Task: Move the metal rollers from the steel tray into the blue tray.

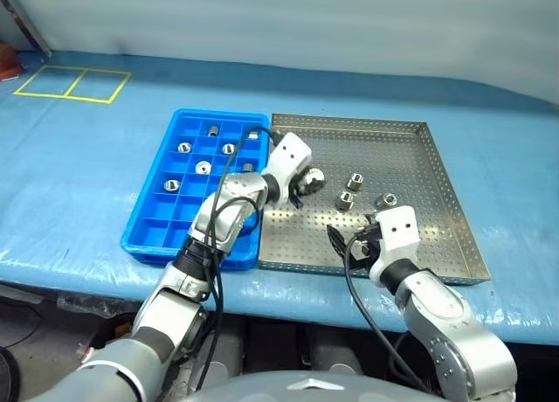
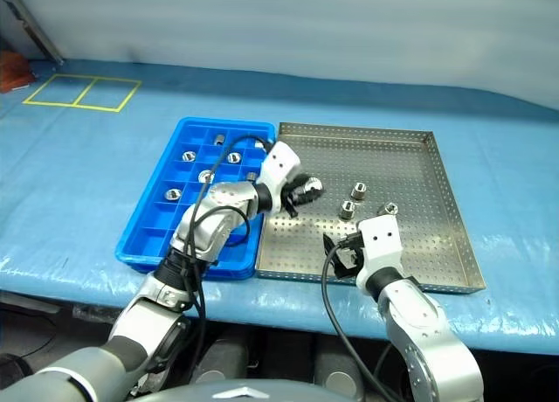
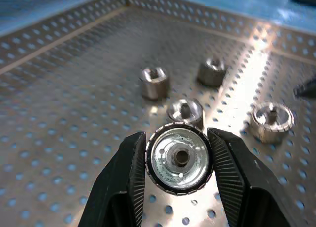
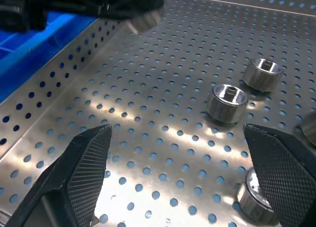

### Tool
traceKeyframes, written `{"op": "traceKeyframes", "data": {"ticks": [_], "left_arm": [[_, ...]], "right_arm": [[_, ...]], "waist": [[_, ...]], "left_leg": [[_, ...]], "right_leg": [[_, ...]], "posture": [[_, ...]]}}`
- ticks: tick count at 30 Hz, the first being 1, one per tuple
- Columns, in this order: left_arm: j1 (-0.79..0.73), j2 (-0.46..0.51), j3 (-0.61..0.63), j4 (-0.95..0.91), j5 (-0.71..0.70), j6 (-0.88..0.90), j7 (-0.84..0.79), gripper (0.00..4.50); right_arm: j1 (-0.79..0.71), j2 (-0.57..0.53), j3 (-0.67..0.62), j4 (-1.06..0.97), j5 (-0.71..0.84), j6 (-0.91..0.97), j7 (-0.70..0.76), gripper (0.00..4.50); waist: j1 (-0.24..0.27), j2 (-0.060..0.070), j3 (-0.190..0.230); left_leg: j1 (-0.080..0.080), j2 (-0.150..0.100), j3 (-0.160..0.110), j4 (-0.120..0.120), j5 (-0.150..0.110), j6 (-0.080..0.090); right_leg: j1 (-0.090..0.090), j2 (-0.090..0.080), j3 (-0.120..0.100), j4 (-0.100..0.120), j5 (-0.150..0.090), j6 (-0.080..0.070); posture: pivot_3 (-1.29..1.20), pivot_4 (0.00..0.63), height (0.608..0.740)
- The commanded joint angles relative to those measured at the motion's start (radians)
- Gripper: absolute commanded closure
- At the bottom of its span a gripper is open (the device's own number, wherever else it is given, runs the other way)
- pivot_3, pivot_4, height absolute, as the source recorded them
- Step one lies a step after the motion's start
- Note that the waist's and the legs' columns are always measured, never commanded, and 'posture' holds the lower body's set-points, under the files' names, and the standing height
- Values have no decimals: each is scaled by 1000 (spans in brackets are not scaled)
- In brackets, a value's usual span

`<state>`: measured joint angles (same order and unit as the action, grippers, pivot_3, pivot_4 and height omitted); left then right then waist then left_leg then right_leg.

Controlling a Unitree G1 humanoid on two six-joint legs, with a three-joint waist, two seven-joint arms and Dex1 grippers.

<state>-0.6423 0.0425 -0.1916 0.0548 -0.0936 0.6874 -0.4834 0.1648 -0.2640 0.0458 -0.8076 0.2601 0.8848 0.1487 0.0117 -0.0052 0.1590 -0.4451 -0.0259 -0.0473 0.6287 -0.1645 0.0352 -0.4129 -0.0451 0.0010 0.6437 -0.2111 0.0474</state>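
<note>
Nearest, the right gripper (image 4: 175, 182) hangs with its jaws spread wide and holding nothing over the near part of the steel tray (image 1: 454, 205), one metal roller (image 4: 255, 201) just below its fingers. Farther in, the left gripper (image 3: 178, 175) is clamped on a roller (image 3: 178, 158), lifted clear of the steel tray's floor near its left rim. Three more rollers (image 1: 347, 199) stand mid-tray beyond. Left of the steel tray, touching it, the blue tray (image 1: 144, 236) has rollers in several compartments (image 1: 203, 167)
</note>
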Motion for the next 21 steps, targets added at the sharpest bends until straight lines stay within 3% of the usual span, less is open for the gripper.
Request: {"op": "traceKeyframes", "data": {"ticks": [1, 10, 21], "left_arm": [[32, 1, 92, -122, 26, -7, 145, 2796], [229, 57, 189, -381, 46, 64, 305, 2796], [409, 91, 185, -524, 54, 237, 364, 2796]], "right_arm": [[-64, -9, 41, 17, 2, -13, 24, 0], [-201, -24, 138, 123, -20, -116, 100, 0], [-194, -21, 159, 134, -19, -118, 116, 0]], "waist": [[6, 0, 0], [53, -1, 1], [84, -1, 1]], "left_leg": [[0, 0, 0, 0, 0, 0], [0, -1, -1, 0, 0, 0], [0, -1, -1, 0, -2, -5]], "right_leg": [[0, 0, 0, 0, 0, 0], [1, 2, -1, 0, 0, 0], [0, 0, -1, 0, 0, -1]], "posture": [[136, 150, 740], [206, 150, 740], [214, 150, 740]]}}
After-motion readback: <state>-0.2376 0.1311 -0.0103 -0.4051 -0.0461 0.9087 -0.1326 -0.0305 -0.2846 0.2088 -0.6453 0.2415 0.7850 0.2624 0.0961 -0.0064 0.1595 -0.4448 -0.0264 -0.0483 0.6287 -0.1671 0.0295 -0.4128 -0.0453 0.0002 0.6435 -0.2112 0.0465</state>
